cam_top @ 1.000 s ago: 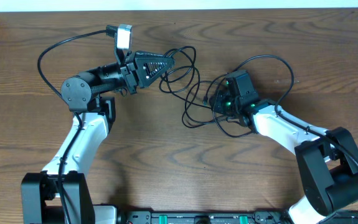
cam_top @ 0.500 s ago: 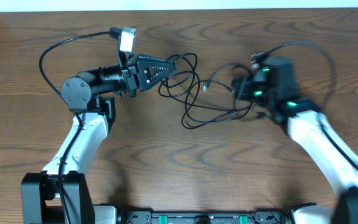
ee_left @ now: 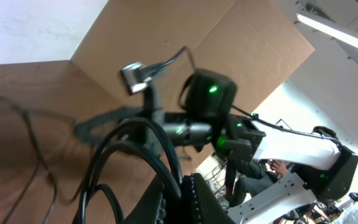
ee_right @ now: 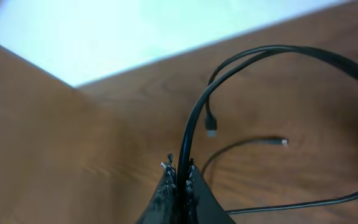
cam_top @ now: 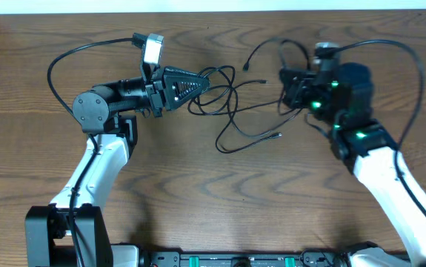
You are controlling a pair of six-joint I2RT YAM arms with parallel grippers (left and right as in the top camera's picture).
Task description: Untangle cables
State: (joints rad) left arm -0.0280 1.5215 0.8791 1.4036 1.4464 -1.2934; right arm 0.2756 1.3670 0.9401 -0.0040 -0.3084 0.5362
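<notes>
The tangled black cables [cam_top: 230, 100] lie mid-table between the two arms, with one small plug [cam_top: 278, 135] lying loose on the wood. My left gripper [cam_top: 204, 78] holds the left side of the tangle; in the left wrist view its jaws are shut on a black cable [ee_left: 166, 155] that loops up from them. My right gripper [cam_top: 285, 83] is raised at the right and shut on another black cable [ee_right: 194, 118], which arcs away and ends in a hanging plug [ee_right: 211, 132]. A second plug [ee_right: 282, 142] rests on the table beyond. No white cord shows.
The thick black leads of the arms [cam_top: 72, 55] curve over the back left and back right [cam_top: 413, 63] of the wooden table [cam_top: 198, 193]. The table's far edge [cam_top: 213, 10] runs close behind the grippers.
The right gripper has shut on a cable and moved right and toward the back, lifting it and drawing the tangle out. The left gripper has stayed almost still, holding its cable.
</notes>
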